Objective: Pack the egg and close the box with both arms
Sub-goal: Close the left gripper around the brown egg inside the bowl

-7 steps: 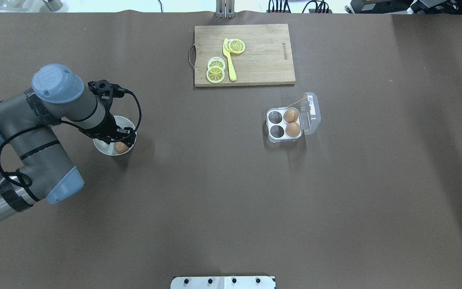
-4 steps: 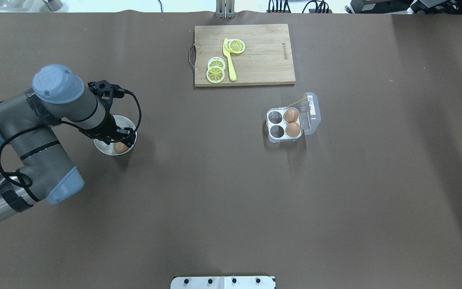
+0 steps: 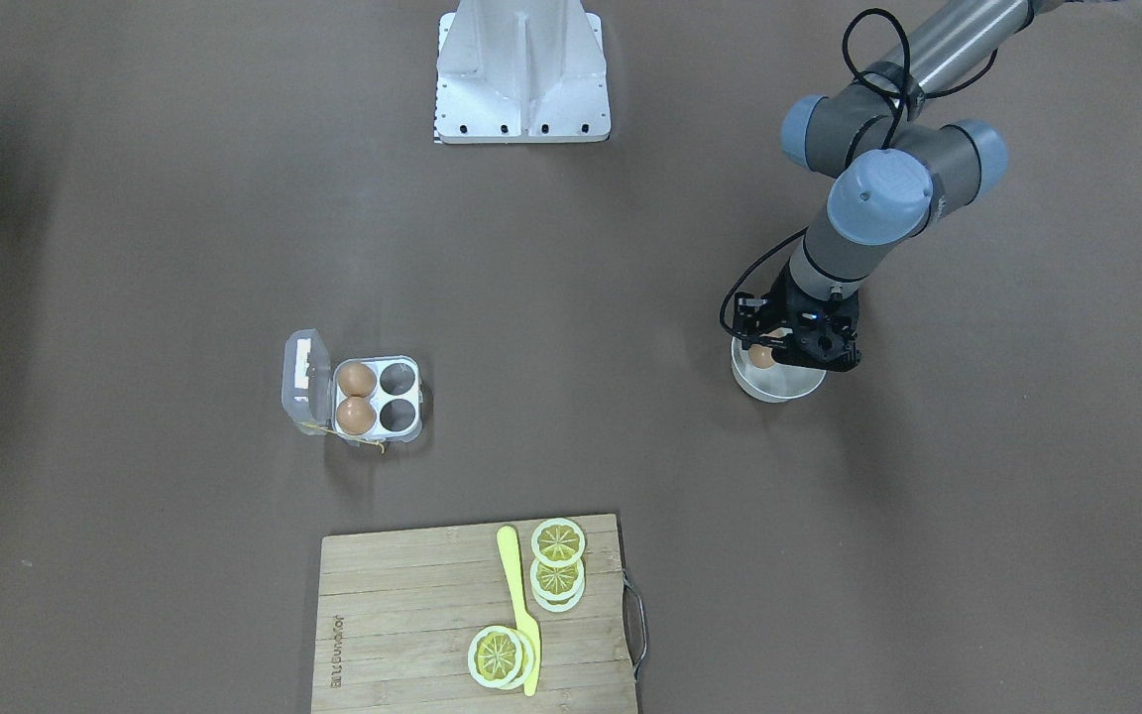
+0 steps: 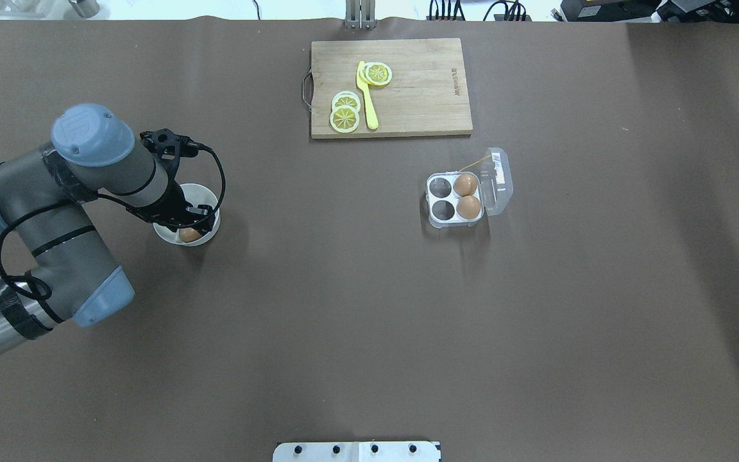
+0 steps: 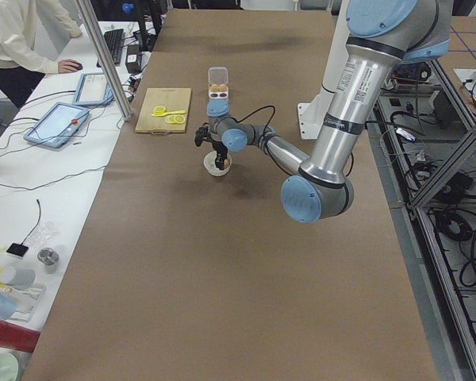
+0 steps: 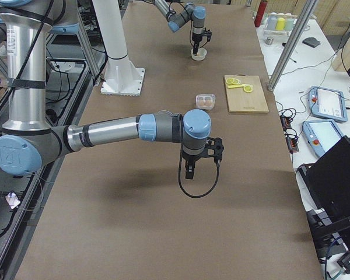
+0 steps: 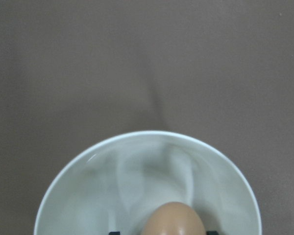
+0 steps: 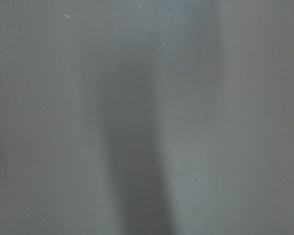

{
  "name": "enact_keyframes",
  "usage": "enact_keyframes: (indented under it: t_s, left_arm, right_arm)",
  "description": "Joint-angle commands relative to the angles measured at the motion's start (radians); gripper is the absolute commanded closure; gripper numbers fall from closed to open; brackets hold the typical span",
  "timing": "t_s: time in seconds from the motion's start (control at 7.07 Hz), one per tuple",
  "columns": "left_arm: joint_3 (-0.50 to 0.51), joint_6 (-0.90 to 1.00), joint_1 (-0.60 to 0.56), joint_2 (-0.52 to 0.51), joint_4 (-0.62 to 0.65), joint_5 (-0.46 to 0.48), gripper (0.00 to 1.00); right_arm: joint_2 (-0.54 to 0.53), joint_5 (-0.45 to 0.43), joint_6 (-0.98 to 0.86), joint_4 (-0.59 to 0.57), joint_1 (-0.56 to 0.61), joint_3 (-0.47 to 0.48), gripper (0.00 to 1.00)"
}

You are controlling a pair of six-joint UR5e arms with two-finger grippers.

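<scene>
- The bench (image 4: 369,321) is covered in brown and carries everything else.
- Two arms: the left arm (image 4: 74,192) bends down over a bowl. The right arm (image 6: 105,131) shows only in the right side view, stretched out over bare bench.
- One wooden cutting board (image 4: 421,83) lies at the far edge, well apart from the bowl.
- One box (image 4: 433,222) sits right of centre, its clear lid (image 4: 499,183) swung open. It has four cells: two hold brown eggs (image 4: 466,185), two are empty.
- One white bowl (image 7: 137,166) sits under the left wrist, partly hidden from overhead by the black hardware.
- The left end effector (image 4: 191,228) reaches down into the bowl. In the wrist view only two dark fingertips (image 7: 211,233) peek in at the bottom edge, one on either side of the egg. Whether they press on it I cannot tell.
- The right end effector (image 6: 189,171) hangs above the bench with nothing near it. It is too small and distant to judge how far apart its fingers are, and its own wrist camera shows only bench.
- The egg (image 7: 174,220) lies in the bowl, cut off by the frame's bottom; that makes three eggs in all.
- One yellow knife (image 4: 366,96) lies on the board among lemon slices (image 4: 344,119), which overlap, so the count is unsure; at least four.
</scene>
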Motion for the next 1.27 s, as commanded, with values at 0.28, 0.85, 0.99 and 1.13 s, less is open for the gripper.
enact_keyframes:
  t_s: [0.28, 0.85, 0.99, 1.13]
  left_arm:
    - [0.009, 0.0, 0.009, -0.001, 0.0, 0.003, 0.36]
    - [0.009, 0.0, 0.009, -0.006, -0.001, 0.002, 0.36]
    - [0.011, 0.001, 0.009, -0.009, -0.001, 0.002, 0.36]
    - [0.011, 0.0, 0.009, -0.01, -0.001, 0.0, 0.36]
  right_arm:
    - [0.0, -0.001, 0.0, -0.002, 0.0, 0.0, 0.0]
    - [0.0, 0.0, 0.0, -0.002, 0.0, 0.0, 0.0]
    - [0.0, 0.0, 0.0, -0.002, 0.0, 0.0, 0.0]
    - [0.0, 0.0, 0.0, -0.002, 0.0, 0.0, 0.0]
